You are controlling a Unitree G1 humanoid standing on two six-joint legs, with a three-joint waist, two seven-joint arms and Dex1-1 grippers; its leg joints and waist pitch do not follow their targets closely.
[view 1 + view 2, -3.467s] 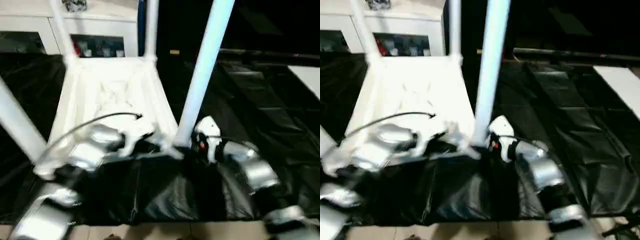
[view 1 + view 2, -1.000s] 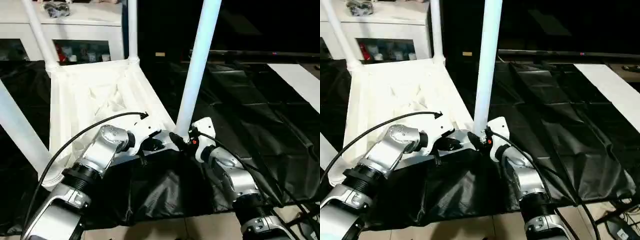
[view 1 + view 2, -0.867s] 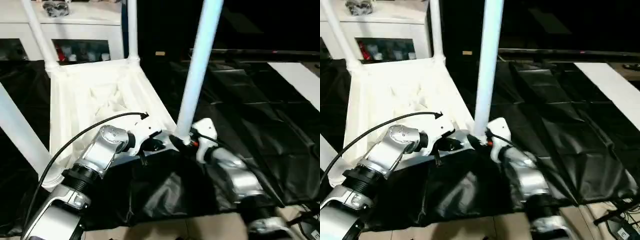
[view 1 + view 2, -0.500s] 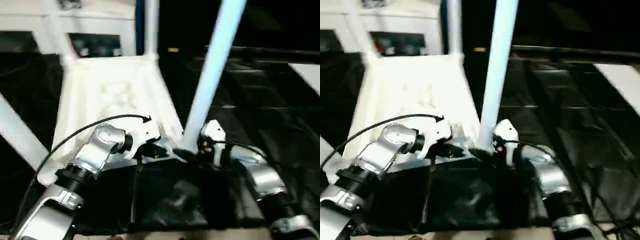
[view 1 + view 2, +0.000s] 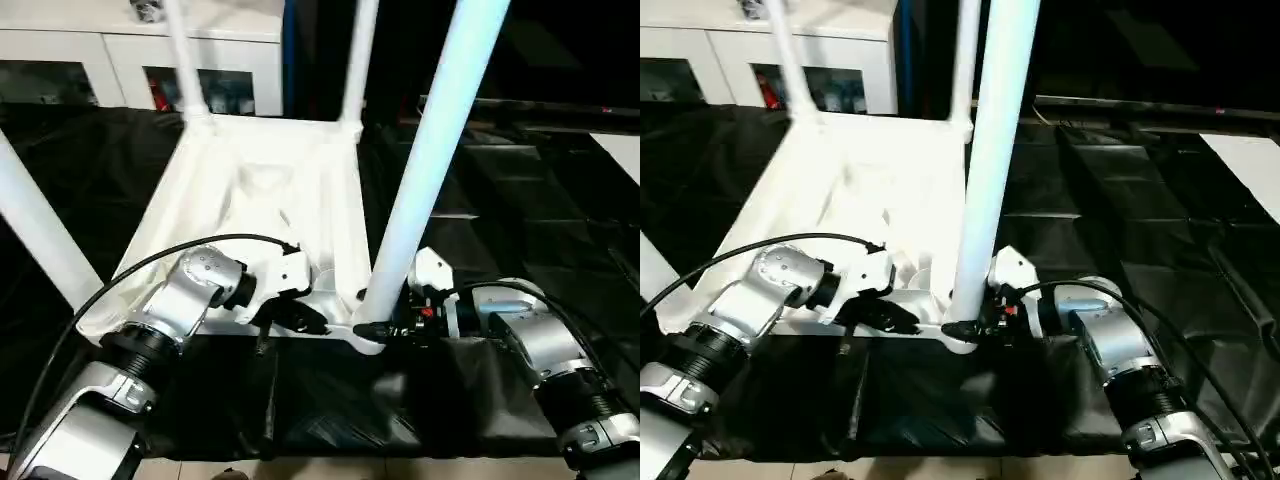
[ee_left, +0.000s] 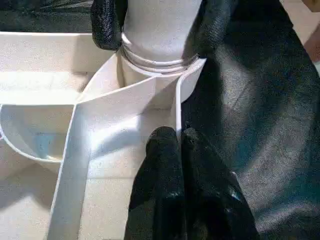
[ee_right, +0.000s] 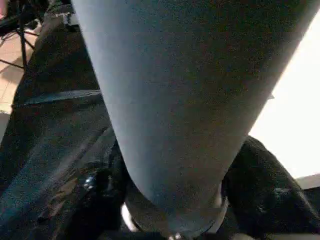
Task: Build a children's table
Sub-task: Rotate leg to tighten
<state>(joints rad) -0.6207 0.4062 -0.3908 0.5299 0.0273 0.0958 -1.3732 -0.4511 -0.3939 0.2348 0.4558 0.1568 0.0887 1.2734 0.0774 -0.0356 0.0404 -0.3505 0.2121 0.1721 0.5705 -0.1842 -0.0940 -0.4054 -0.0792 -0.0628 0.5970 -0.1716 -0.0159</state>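
upturned white plastic tabletop (image 5: pixel 255 215) lying on crinkled glossy black sheeting (image 5: pixel 520 215), ribbed underside up, smooth tapered tube legs rising from its round corner sockets. nearest right leg (image 5: pixel 425 170) standing in the near right corner socket (image 6: pixel 157 65), ringed collar at its base. left claw (image 6: pixel 171 145) pressed together, matte black fingertips pinching the tabletop's thin outer rim just beside that socket. right claw (image 5: pixel 385 328) clamped around the base of that leg, one rubbery black finger (image 6: pixel 106 22) on each side of the round tube. silver forearms jointed, black cable arching over the left one. white cabinet (image 5: pixel 120 60) with glass doors beyond the sheeting's far edge.
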